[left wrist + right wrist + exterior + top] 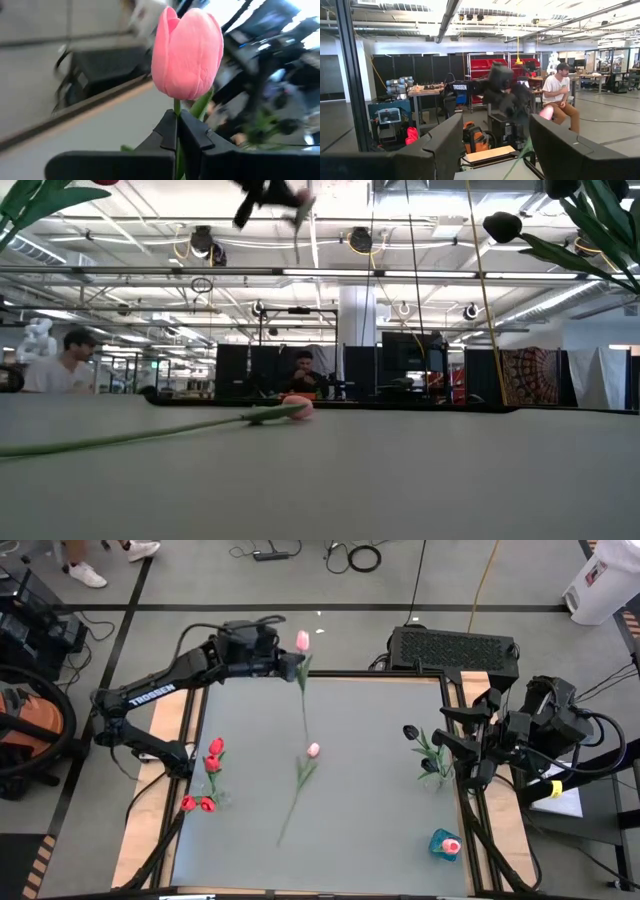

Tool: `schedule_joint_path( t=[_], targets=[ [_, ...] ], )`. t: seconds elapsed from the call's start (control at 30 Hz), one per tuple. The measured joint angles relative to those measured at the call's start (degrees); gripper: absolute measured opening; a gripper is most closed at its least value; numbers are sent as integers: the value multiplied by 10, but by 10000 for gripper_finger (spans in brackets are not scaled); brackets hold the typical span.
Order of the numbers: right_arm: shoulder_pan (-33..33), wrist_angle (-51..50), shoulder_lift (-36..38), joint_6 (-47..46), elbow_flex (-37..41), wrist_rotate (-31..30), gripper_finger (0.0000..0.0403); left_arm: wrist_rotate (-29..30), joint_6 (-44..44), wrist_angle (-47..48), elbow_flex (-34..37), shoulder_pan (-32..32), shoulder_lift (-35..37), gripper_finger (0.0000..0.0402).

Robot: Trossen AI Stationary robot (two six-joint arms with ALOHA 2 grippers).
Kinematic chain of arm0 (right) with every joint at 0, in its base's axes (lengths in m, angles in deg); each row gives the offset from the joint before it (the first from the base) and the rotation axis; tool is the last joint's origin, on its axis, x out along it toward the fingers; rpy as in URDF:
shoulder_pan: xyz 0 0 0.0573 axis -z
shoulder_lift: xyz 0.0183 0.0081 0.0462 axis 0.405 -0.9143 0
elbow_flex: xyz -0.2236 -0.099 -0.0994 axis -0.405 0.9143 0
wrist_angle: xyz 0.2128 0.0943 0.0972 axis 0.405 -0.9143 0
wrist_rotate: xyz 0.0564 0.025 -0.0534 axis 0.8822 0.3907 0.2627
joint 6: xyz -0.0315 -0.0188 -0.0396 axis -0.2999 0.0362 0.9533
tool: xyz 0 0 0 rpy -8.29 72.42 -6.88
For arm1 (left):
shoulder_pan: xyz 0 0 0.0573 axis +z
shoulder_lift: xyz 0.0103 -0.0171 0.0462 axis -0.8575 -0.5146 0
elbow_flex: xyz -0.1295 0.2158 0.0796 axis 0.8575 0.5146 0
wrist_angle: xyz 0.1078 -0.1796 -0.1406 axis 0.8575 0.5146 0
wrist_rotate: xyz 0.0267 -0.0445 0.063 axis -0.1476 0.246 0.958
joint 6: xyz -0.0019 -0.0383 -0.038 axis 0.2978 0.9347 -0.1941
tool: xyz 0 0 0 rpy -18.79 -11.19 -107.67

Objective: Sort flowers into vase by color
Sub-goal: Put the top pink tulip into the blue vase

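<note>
My left gripper (290, 662) is high over the table's far edge, shut on a pink tulip (302, 640) whose long green stem (304, 705) trails toward the table's middle. A second pink tulip (313, 750) lies flat on the table's middle, and its head also shows in the low view (297, 410). Several red tulips (212, 758) stand in a clear vase at the left. Black tulips (428, 750) stand at the right, beside my right gripper (452, 735), which is open and empty (495, 145). My left gripper pinches the pink tulip's stem just under the head (176, 107) between its two fingertips (192, 131). The fingers lie across the stem and come about level from the table's left. The tulip is lifted clear, head above the fingers and stem hanging below them.
A teal vase with another pink tulip in it stands near the table's front right corner. A black box (452, 648) stands behind the far right edge. People sit in the room beyond the table (60, 360). Bare table surface (370, 810) lies between the two flower groups.
</note>
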Motion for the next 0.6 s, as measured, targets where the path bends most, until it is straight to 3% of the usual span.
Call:
schedule_joint_path(
  t=[0.27, 0.43, 0.6],
  targets=[
    [0, 0, 0, -24, 0, -1, 219, -53, -95, -116, -55, -33, 0, 7],
    [0, 1, 0, -67, 0, -71, 219, -100, -135, -185, -73, -53, 0, 7],
    [0, 6, 0, -83, 0, -86, 219, -154, -160, -251, -80, -74, 0, 7]
  ],
)
